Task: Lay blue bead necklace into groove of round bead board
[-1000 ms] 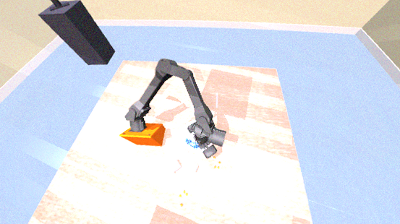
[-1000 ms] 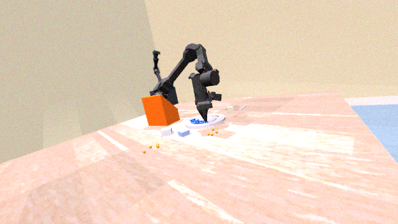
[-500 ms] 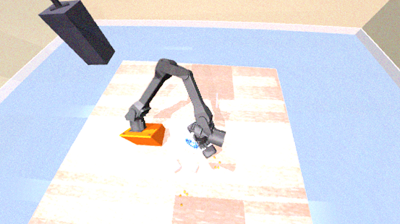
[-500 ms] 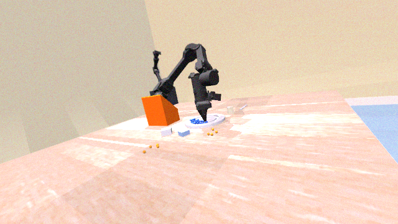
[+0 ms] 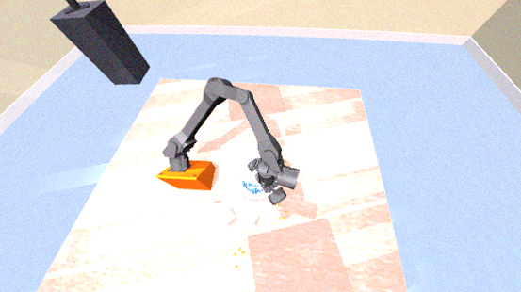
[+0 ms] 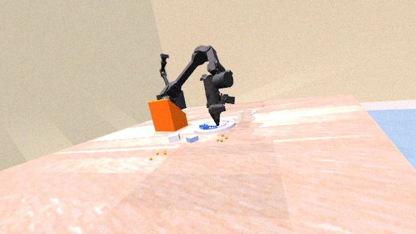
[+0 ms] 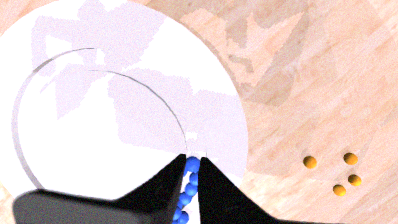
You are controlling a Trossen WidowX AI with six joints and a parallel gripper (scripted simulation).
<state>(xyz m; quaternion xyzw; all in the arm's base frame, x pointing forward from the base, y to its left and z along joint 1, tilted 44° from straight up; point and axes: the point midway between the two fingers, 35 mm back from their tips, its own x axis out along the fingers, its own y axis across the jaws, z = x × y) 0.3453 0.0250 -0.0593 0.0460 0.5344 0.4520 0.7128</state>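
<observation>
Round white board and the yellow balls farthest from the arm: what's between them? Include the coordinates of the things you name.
A white block [image 5: 232, 217] [image 6: 173, 138] and a blue block [image 5: 255, 219] [image 6: 192, 139], side by side; the exterior view shows them best.

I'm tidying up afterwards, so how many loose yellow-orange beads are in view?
8: four beside the round board, four farther out. More may be hidden.

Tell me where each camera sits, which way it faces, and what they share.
Top: high above the wooden table, looking steeply down; arm and gripper show.
Exterior: low beside the table, looking across it; arm and gripper show.
Wrist: on the arm, looking past its two black fingers at the round white bead board.
Top and exterior share the orange wedge-shaped base.
</observation>
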